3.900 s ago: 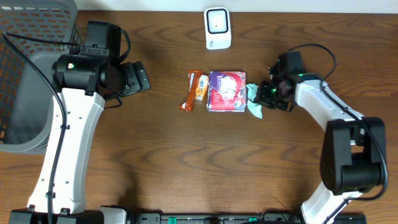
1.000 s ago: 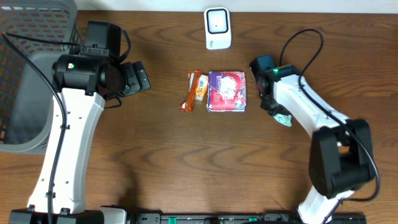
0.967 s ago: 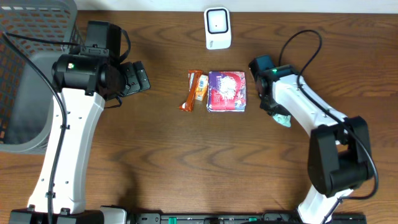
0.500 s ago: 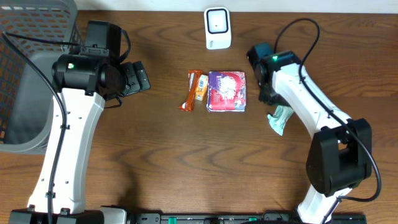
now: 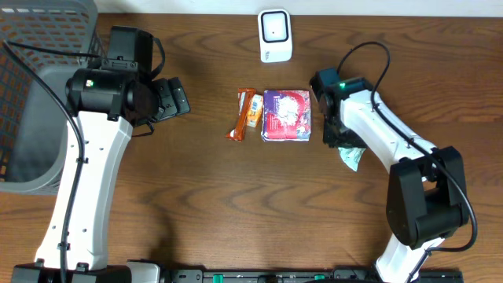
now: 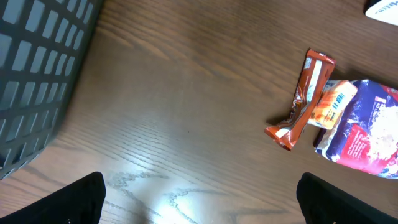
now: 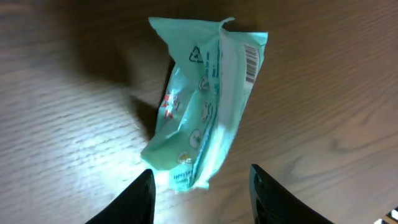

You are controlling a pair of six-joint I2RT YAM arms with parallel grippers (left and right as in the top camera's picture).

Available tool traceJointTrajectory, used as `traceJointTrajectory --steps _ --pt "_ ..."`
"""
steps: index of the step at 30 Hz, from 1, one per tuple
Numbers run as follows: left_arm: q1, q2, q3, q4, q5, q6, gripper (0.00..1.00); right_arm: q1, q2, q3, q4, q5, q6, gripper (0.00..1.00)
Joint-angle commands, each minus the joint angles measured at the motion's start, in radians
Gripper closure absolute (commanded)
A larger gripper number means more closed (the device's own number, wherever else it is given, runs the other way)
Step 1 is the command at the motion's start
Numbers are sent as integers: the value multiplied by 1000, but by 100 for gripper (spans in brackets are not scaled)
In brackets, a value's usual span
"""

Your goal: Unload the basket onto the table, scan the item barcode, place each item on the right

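1. Right gripper [image 7: 202, 194]: claw released, its two dark fingers [image 7: 140, 198] standing apart with nothing clamped between them; in the overhead view it hangs just right of the purple packet [image 5: 287, 115], directly above the teal packet [image 5: 353, 156].
2. Teal packet [image 7: 205, 106]: the task's item; lies loose on the wooden table [image 5: 236, 204], crumpled, with its lower end reaching in between the spread fingers; whether it touches either finger cannot be told.
3. Barcode [image 7: 250, 62]: printed on the white strip near the packet's upper right corner; faces upward toward the wrist camera.
4. Scanner [image 5: 275, 35]: a small white unit at the far edge of the table, well apart from the teal packet; the purple packet lies between the two.
5. Left gripper [image 6: 199, 200]: claw released and spread wide, holding nothing; it hangs over bare wood near the grey basket [image 5: 31, 94].
6. Other goods: an orange-brown bar [image 5: 242, 115] lies left of the purple packet; a small orange packet [image 5: 254, 110] sits between them, touching both.
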Motion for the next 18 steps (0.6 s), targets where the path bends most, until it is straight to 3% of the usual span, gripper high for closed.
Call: traceJointTrajectory --steps 1,18 --pt "3 -9 0 -3 -10 5 2 18 -10 -31 42 47 36 58" --pt "3 -9 0 -3 -10 5 2 119 86 -53 40 179 74 54"
